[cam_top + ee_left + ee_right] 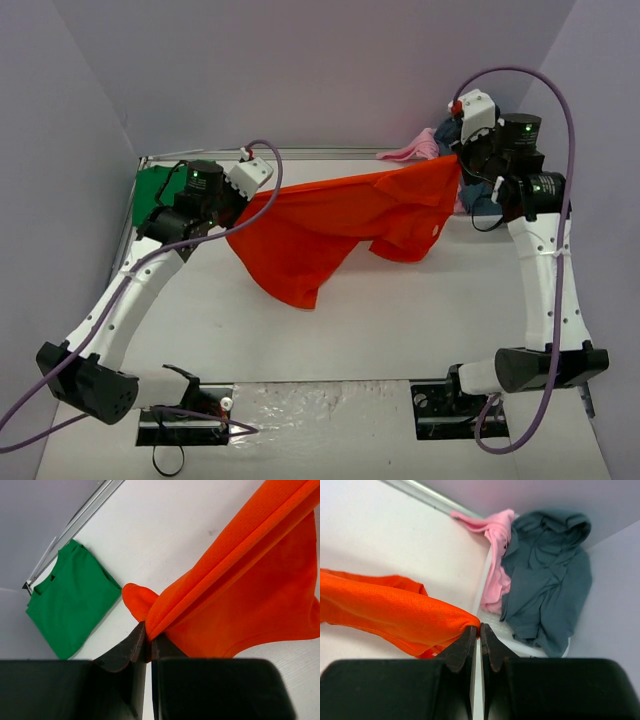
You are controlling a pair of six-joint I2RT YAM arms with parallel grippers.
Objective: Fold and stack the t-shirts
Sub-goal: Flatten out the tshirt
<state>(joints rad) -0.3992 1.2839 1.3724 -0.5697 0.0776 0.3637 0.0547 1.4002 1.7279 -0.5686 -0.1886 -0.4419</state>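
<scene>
The orange t-shirt (pixel 330 225) hangs stretched above the white bench (pixel 400 310), its middle sagging toward the surface. The left pincer (pixel 148 632) is clamped on one bunched edge of the cloth; the right pincer (pixel 480 629) is closed tight on the opposite edge. The green t-shirt (pixel 70 600) lies folded flat on the bench, beyond and to the left of the left pincer. A pink garment (pixel 495 540) and a grey-blue hooded top (pixel 545 575) lie heaped just past the right pincer.
</scene>
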